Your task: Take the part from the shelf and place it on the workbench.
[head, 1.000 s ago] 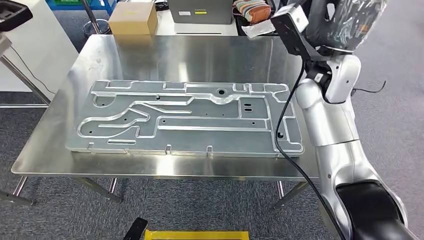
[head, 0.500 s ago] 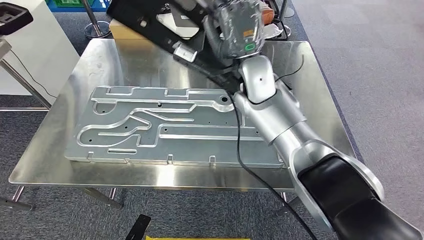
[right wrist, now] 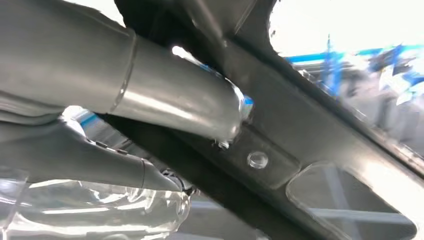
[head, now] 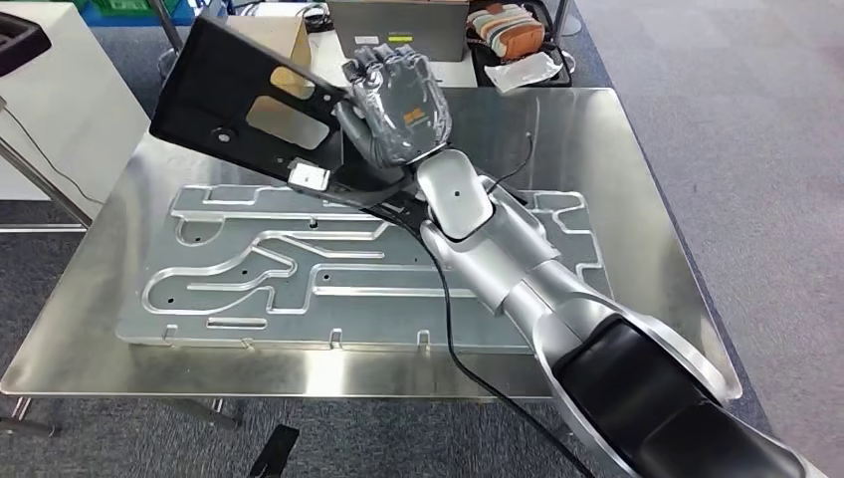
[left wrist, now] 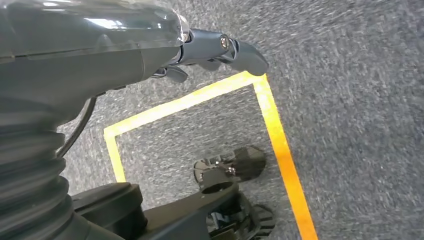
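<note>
Head view: right hand (head: 396,105) grips black part (head: 239,95) (tilted) — no legible writing.

One black part (head: 244,100), one machined aluminium plate (head: 299,269), one bench (head: 637,199), one cardboard box (head: 289,45) at the far side, and one pouch (head: 503,30).

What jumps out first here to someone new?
The right hand holding a flat black part with cutouts, tilted above the far side of the steel workbench. Below it lies a large machined aluminium plate with routed channels, covering less than half of the benchtop. The left hand hangs over grey carpet with yellow floor tape.
</note>
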Controlling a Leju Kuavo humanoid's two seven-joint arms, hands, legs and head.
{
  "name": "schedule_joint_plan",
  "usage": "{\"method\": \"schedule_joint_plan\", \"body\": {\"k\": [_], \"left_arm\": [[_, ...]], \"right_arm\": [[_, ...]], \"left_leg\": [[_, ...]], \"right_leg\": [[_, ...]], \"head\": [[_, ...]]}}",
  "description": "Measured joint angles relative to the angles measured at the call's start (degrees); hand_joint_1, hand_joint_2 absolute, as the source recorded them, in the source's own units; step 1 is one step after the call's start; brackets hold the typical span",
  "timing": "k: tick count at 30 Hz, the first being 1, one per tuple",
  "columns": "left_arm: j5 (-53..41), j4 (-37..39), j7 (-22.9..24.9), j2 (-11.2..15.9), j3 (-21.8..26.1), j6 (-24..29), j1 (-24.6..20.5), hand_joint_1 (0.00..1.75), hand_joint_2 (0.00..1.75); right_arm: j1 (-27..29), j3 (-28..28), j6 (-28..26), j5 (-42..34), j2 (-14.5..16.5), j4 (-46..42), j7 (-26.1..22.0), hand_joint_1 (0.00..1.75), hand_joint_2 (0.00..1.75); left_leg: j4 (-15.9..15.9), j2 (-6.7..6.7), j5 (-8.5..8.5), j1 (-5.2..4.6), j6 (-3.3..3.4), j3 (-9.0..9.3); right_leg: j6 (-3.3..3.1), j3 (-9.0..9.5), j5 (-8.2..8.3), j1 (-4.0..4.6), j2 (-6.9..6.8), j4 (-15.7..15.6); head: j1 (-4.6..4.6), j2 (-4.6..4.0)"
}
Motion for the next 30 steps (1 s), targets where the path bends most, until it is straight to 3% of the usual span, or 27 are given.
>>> {"method": "schedule_joint_plan", "body": {"k": [6, 10, 12, 16, 20, 30], "left_arm": [[0.92, 0.00, -1.07, -0.12, 0.72, -0.20, 0.01, 0.00, 1.75], [4.89, 0.00, -7.40, -0.30, 2.62, -0.46, 0.16, 0.00, 1.75], [8.41, 0.00, -12.25, -0.34, 4.34, -3.72, 0.15, 0.00, 1.75], [13.58, 0.00, -17.45, -0.31, 8.40, -10.17, -0.06, 0.00, 1.75], [13.81, 0.00, -16.71, -0.26, 10.30, -11.51, -0.53, 0.00, 1.75], [13.80, 0.00, -16.14, -0.25, 11.66, -11.64, -0.86, 0.00, 1.75]], "right_arm": [[2.48, 2.45, 2.28, 0.03, 2.06, 3.29, 0.23, 1.75, 0.00], [2.95, 4.47, 6.92, 0.03, 2.41, 4.53, 1.45, 1.75, 0.00], [2.62, 6.11, 10.42, 0.02, 2.42, 5.02, 1.06, 1.75, 0.00], [1.44, 10.38, 19.44, 0.02, 2.97, 6.12, -0.99, 0.00, 0.00], [0.70, 13.33, 24.96, 0.03, 3.94, 7.03, -2.17, 0.00, 0.00], [-0.07, 16.15, 26.02, 0.03, 4.63, 8.32, -2.43, 0.00, 0.00]], "left_leg": [[-0.27, -0.83, -0.33, -0.03, 0.57, -0.02], [-0.24, -0.81, -0.40, -0.23, 1.06, -0.06], [-0.22, -0.78, -0.38, -0.29, 1.12, -0.06], [-0.20, -0.75, -0.32, -0.32, 1.19, -0.04], [-0.21, -0.73, -0.24, -0.30, 1.15, 0.01], [-0.23, -0.70, -0.19, -0.26, 1.10, 0.11]], "right_leg": [[-0.17, 0.51, 0.06, 0.00, -0.39, -0.81], [-0.06, 0.65, 0.09, -0.10, -0.47, -1.21], [0.32, 0.65, 0.14, -0.16, -0.48, -1.25], [0.89, 0.62, 0.24, -0.18, -0.47, -1.27], [0.96, 0.61, 0.27, -0.02, -0.48, -1.21], [0.95, 0.57, 0.26, 0.03, -0.46, -0.97]], "head": [[0.00, 0.00], [0.00, 0.00], [0.00, 0.00], [0.00, 0.00], [0.00, 0.00], [0.00, 0.00]]}}
